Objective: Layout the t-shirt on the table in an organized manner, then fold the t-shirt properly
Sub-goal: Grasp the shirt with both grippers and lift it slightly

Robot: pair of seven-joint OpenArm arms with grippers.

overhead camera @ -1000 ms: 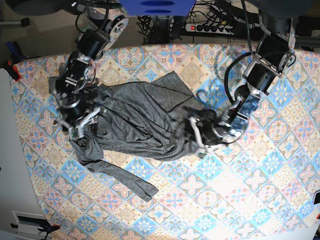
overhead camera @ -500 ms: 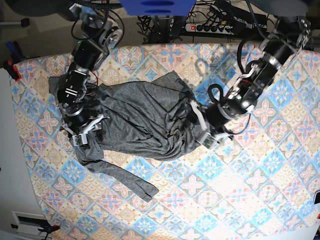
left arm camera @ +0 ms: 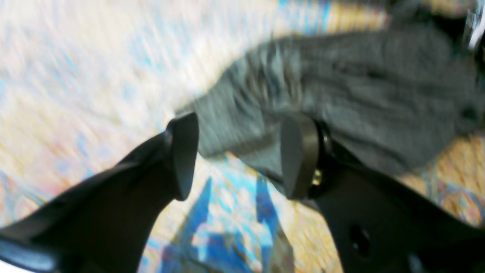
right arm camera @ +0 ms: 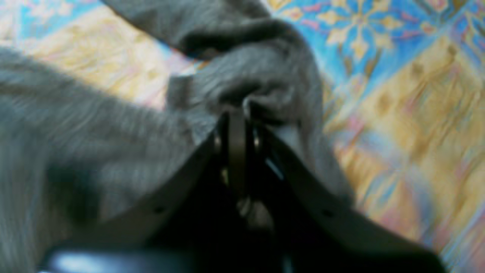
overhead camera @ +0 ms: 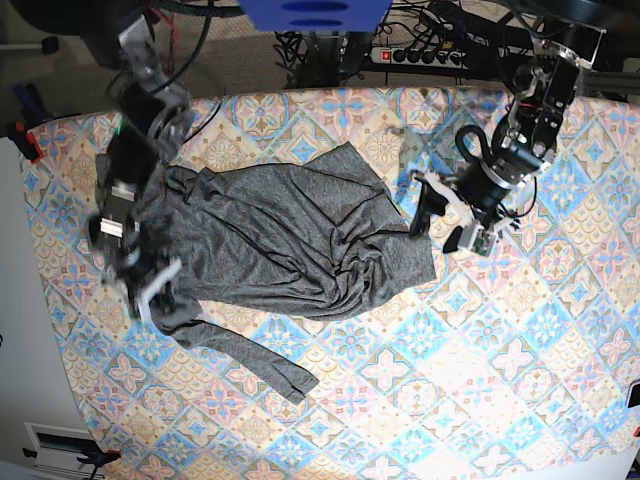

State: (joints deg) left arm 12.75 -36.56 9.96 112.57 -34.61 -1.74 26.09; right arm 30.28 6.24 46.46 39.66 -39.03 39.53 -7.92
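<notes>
Now | right gripper (right arm camera: 237, 113) clamps t-shirt (overhead camera: 290, 240) | left gripper (left arm camera: 238, 155) spread beside hem

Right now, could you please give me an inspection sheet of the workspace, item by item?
Surface: table covered with a pastel tile-patterned cloth, lying flat.
Job's things: t-shirt dark grey, rumpled, not laid out; one long strip trails toward the near edge.
Clutter: nothing seen on the table.
End effectors: right end effector shut on a bunch of t-shirt fabric; left end effector open, holding nothing, at the shirt's edge, fabric showing between its fingers in the blurred left wrist view.
Cables: power strip and tangled cables beside the table at the base view's lower left.
Surroundings: blue panel at top centre; white surface along the base view's left side.
</notes>
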